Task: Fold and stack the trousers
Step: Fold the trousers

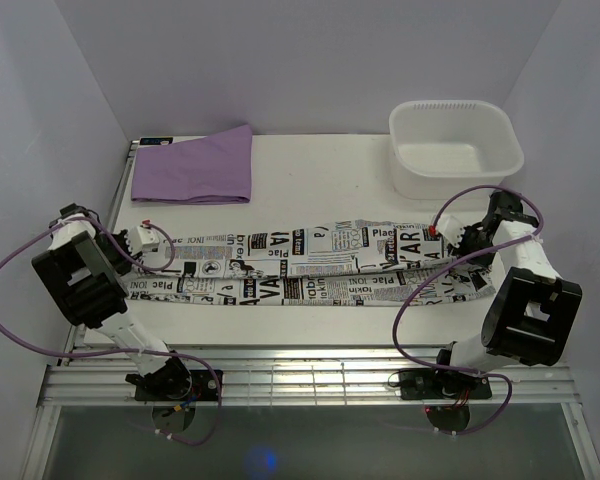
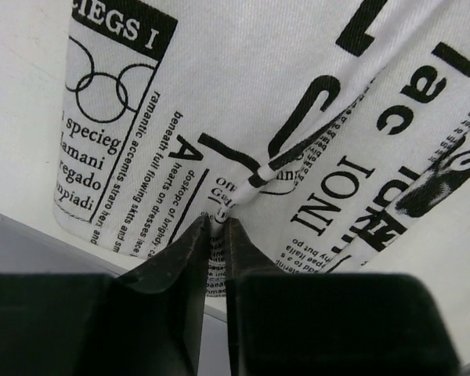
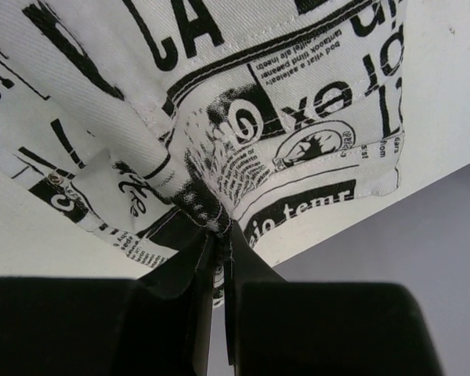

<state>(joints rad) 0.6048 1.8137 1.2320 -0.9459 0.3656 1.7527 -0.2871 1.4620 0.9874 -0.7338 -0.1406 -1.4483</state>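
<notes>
Newspaper-print trousers [image 1: 300,262] lie stretched flat across the middle of the counter [image 1: 320,190], running left to right. Left end effector [image 2: 218,223] is clamped on a fabric fold at the left end. Right end effector [image 3: 219,231] is clamped on bunched fabric at the right end. Purple cloth [image 1: 195,165] upper left, white basin [image 1: 458,182] upper right.

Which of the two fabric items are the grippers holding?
The newspaper-print trousers, pinched at each end; the plain purple cloth lies apart, untouched.
</notes>
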